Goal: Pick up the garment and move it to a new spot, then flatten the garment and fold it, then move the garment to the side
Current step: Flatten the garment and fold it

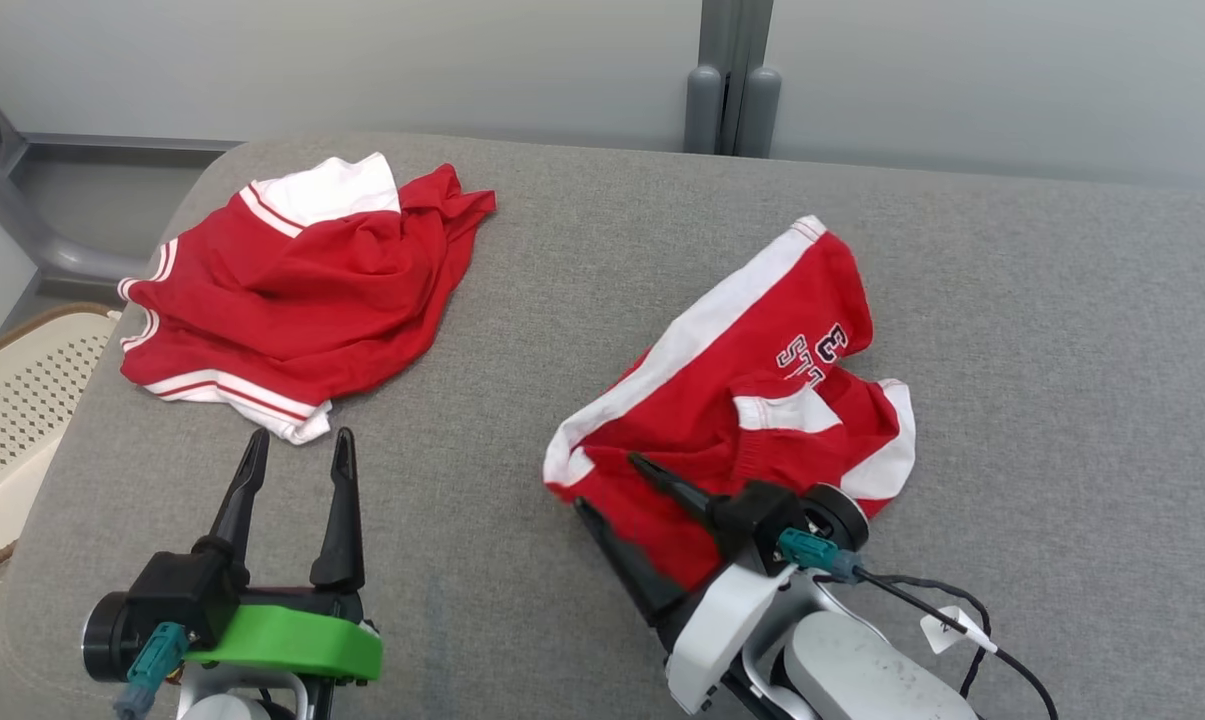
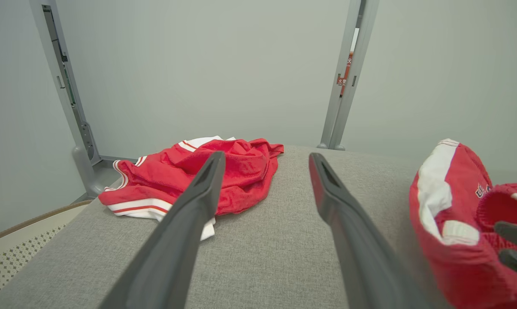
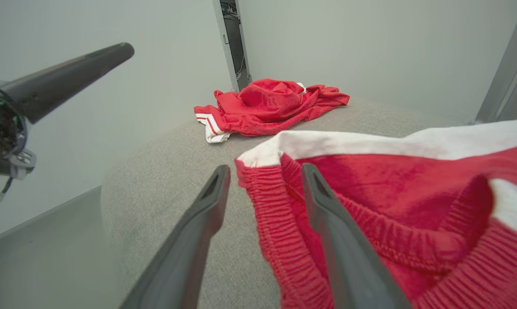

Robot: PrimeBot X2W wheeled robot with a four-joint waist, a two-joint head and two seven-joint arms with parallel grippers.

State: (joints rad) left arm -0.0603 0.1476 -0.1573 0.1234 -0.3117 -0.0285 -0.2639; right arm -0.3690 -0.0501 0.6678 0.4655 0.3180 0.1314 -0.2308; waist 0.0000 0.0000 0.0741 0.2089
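Head camera view of a grey fabric-topped desk (image 1: 1012,300) holding two red garments. A red garment (image 1: 752,400) with a white side stripe and dark lettering lies crumpled right of centre. The second red garment (image 1: 302,290), trimmed in white, lies bunched at the far left corner, well apart from the first. The right gripper (image 1: 607,481) sits at the lettered garment's near edge with its fingers spread, one over the cloth and one beside it. The left gripper (image 1: 300,437) is at the lower left, fingers parted and holding nothing, its tips just short of the second garment's hem. A pale perforated basket (image 1: 12,400) stands past the desk's left edge. Left wrist view: the left gripper (image 2: 267,156) gapes over bare grey fabric, the second garment (image 2: 241,167) beyond it and the lettered garment (image 2: 451,223) at the right. Right wrist view: the right gripper (image 3: 265,168) straddles the garment's (image 3: 391,184) ribbed waistband without pinching it.
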